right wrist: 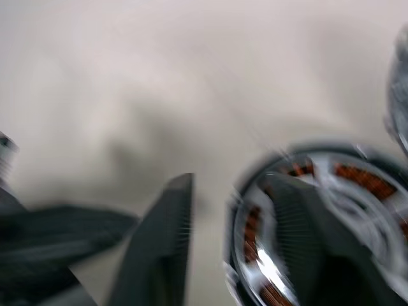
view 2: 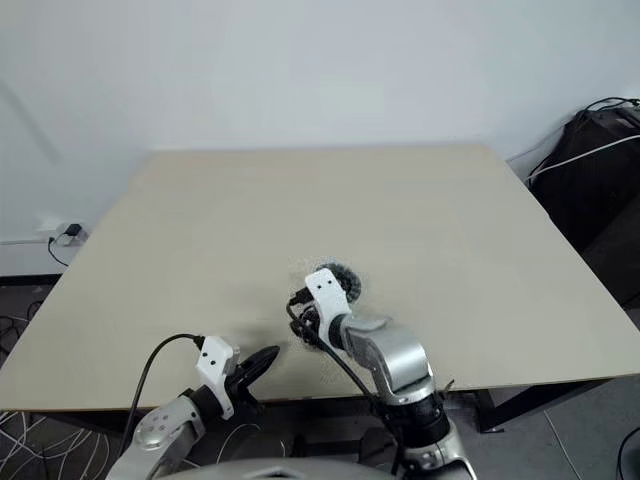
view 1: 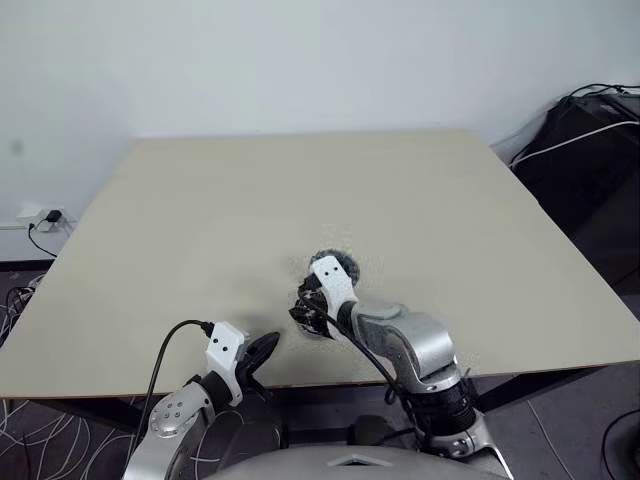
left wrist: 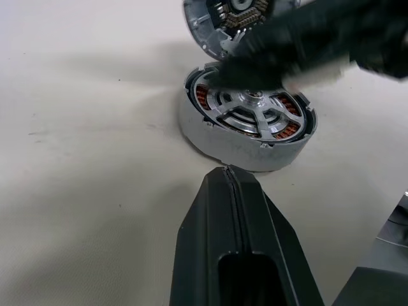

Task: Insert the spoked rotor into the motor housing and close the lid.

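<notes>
Beige table [view 1: 200,220] bears the grey motor housing [left wrist: 242,145] just ahead of the left gripper [left wrist: 226,173], whose tips are pressed together, with the spoked rotor [left wrist: 250,111] seemingly seated inside; the right gripper [right wrist: 229,185], spread astride the rim, might snag and tip it.

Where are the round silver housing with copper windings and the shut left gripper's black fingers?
Round silver motor housing with copper windings [left wrist: 248,121], left wrist view: its spoked silver top face.
Left gripper's black fingers [left wrist: 220,210], left wrist view: the left finger's upper surface.
</notes>
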`<state>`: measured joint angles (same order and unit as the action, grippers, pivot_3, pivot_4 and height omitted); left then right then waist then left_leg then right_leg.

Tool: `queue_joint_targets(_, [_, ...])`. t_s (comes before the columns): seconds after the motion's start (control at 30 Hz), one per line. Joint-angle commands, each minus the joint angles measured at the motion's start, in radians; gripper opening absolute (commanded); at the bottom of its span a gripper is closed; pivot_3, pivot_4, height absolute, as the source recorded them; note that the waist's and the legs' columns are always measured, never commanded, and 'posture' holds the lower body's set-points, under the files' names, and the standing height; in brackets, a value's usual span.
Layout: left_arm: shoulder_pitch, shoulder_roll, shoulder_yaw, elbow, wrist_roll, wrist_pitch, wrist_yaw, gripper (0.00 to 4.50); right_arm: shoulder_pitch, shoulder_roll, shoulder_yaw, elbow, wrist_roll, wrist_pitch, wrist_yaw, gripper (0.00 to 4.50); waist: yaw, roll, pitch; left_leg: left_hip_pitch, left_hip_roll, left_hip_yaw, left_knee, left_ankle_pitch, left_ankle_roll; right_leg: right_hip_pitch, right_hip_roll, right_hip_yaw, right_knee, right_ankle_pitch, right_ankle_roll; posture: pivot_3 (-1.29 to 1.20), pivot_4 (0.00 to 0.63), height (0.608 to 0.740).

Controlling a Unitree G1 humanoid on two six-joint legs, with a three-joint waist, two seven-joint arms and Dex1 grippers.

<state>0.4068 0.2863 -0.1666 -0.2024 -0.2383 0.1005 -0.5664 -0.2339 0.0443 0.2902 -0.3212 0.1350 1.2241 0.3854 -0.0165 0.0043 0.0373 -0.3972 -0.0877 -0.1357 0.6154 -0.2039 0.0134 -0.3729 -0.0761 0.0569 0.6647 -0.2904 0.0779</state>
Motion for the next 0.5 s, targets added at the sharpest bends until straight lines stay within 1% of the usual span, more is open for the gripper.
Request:
queue_joint_targets(0.03, [-0.009,0.002,0.004,-0.03,-0.003,-0.009,0.001,0.0,-0.048,-0.022,0.016,-0.05,0.032,-0.149,0.032,2.55,0.0,0.0,0.0,0.0,0.0,0.0,0.0,0.0,0.0,0.0,0.0,0.0,0.0,0.0,0.0,0.0,0.0,0.74])
queue_joint_targets(0.07, [-0.01,0.002,0.004,-0.027,-0.002,-0.011,0.0,0.0,-0.052,-0.046,0.027,-0.064,0.035,-0.189,0.053,2.55,0.0,0.0,0.0,0.0,-0.001,0.0,0.0,0.0,0.0,0.0,0.001,0.0,0.0,0.0,0.001,0.0,0.0,0.74])
queue_joint_targets(0.13, [-0.011,0.001,0.004,-0.023,-0.002,-0.013,-0.002,0.0,-0.061,-0.148,0.091,-0.09,0.005,-0.297,0.107,2.55,0.001,0.0,0.0,0.0,-0.001,0.0,0.0,0.0,0.0,0.001,0.001,0.0,-0.001,0.0,0.001,0.0,0.0,0.74])
queue_joint_targets(0.23, [-0.012,0.001,0.003,-0.019,-0.001,-0.016,-0.005,0.0,-0.057,-0.415,0.246,-0.105,-0.129,-0.578,0.229,2.55,0.003,0.001,0.0,0.0,-0.003,0.0,0.0,0.0,0.0,0.002,0.0,-0.001,-0.003,0.0,0.001,0.0,0.0,0.74])
queue_joint_targets(0.3, [-0.012,0.002,0.003,-0.018,-0.002,-0.017,-0.006,0.0,-0.043,-0.529,0.287,-0.093,-0.173,-0.685,0.281,2.55,0.004,0.0,0.0,0.0,-0.002,0.0,0.001,0.0,0.0,0.002,0.0,-0.001,-0.003,0.0,0.001,0.0,0.0,0.74])
queue_joint_targets(0.4, [-0.014,0.003,0.004,-0.018,-0.004,-0.014,-0.007,0.0,-0.017,-0.649,0.305,-0.074,-0.203,-0.806,0.351,2.55,0.005,-0.001,0.001,0.0,-0.001,0.0,0.0,0.0,0.0,0.002,-0.002,-0.001,-0.003,0.0,0.001,0.0,0.0,0.74])
queue_joint_targets(0.5, [-0.016,0.004,0.005,-0.018,-0.005,-0.011,-0.008,0.0,-0.005,-0.702,0.295,-0.058,-0.205,-0.861,0.405,2.55,0.005,-0.002,0.001,0.001,0.0,0.0,0.001,0.0,0.0,0.003,-0.002,-0.001,-0.003,0.0,0.001,0.0,0.0,0.74])
